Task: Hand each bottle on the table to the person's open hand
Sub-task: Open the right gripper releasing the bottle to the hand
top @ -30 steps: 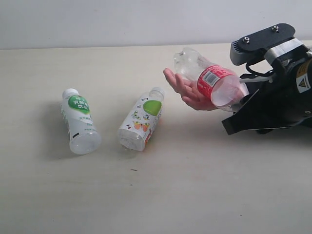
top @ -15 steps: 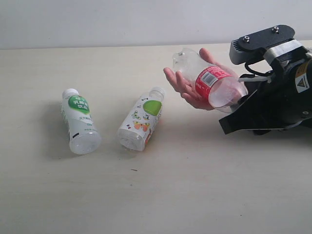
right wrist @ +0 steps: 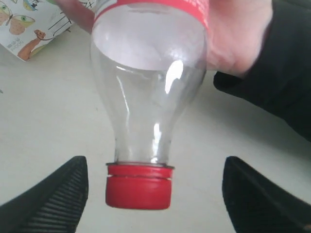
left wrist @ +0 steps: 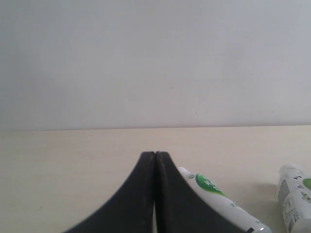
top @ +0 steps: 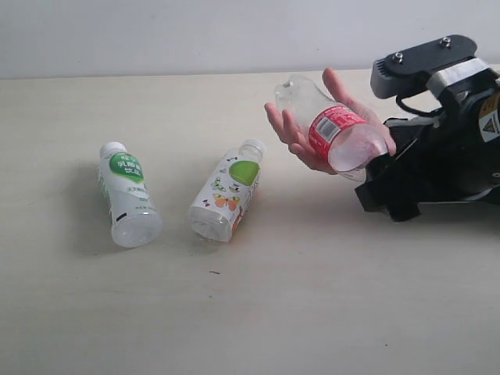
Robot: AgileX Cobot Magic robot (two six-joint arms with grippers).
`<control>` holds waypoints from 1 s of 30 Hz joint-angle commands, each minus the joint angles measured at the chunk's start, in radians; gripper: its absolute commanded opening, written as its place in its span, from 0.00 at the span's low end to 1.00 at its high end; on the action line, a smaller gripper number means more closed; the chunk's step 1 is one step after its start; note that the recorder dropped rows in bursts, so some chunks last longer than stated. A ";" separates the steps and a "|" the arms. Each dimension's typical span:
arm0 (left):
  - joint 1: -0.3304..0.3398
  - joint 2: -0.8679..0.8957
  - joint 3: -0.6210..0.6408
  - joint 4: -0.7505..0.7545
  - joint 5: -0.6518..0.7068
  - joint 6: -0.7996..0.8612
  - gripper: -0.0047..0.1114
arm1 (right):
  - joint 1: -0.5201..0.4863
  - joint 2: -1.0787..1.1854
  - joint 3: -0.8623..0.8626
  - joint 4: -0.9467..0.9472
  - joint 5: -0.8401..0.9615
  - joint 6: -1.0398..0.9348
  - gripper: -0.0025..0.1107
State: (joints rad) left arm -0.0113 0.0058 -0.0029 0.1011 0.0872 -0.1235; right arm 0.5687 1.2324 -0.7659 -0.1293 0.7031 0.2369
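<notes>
The clear bottle with the red label (top: pixel 332 129) rests in the person's open hand (top: pixel 301 141), whose fingers curl round its body. In the right wrist view its red cap (right wrist: pixel 139 191) hangs free between the spread jaws of my right gripper (right wrist: pixel 155 167), which is open and touches nothing. In the exterior view that gripper (top: pixel 375 176) sits just right of the bottle's cap end. Two white-capped bottles lie on the table (top: pixel 312 297): one at the left (top: pixel 125 195), one nearer the middle (top: pixel 230 191). My left gripper (left wrist: pixel 154 154) is shut and empty, well above the table, with the left white-capped bottle (left wrist: pixel 214 191) out ahead of it.
The person's black sleeve (right wrist: pixel 277 92) lies close to my right gripper. A pale wall (top: pixel 195 35) rises behind the table's far edge. The other white-capped bottle (left wrist: pixel 294 194) shows at the edge of the left wrist view.
The right jaws have opened off the red cap and the gripper has drawn slightly back to the right. The person's fingers have closed round the clear bottle, lifting it a little.
</notes>
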 commanded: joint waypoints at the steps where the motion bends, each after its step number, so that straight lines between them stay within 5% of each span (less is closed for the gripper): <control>1: 0.003 -0.006 0.003 -0.006 -0.007 0.000 0.04 | 0.001 -0.071 -0.070 -0.005 0.093 -0.008 0.67; 10: 0.003 -0.006 0.003 -0.006 -0.007 0.000 0.04 | 0.001 -0.334 -0.084 0.000 0.213 -0.104 0.61; 12: 0.003 -0.006 0.003 -0.006 -0.007 0.000 0.04 | 0.001 -0.405 -0.025 0.003 0.163 -0.104 0.47; 15: 0.003 -0.006 0.003 -0.006 -0.007 0.000 0.04 | 0.001 -0.526 0.092 0.028 0.053 -0.127 0.14; 17: 0.003 -0.006 0.003 -0.006 -0.007 0.000 0.04 | 0.001 -0.598 0.156 0.063 -0.003 -0.169 0.03; 23: 0.003 -0.006 0.003 -0.006 -0.007 0.000 0.04 | 0.001 -0.854 0.315 0.157 -0.184 -0.296 0.02; 30: 0.003 -0.006 0.003 -0.006 -0.007 0.000 0.04 | 0.001 -0.950 0.439 0.236 -0.250 -0.207 0.02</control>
State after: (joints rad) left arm -0.0113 0.0058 -0.0029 0.1011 0.0872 -0.1235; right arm 0.5687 0.2986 -0.3580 0.0630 0.4881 0.0000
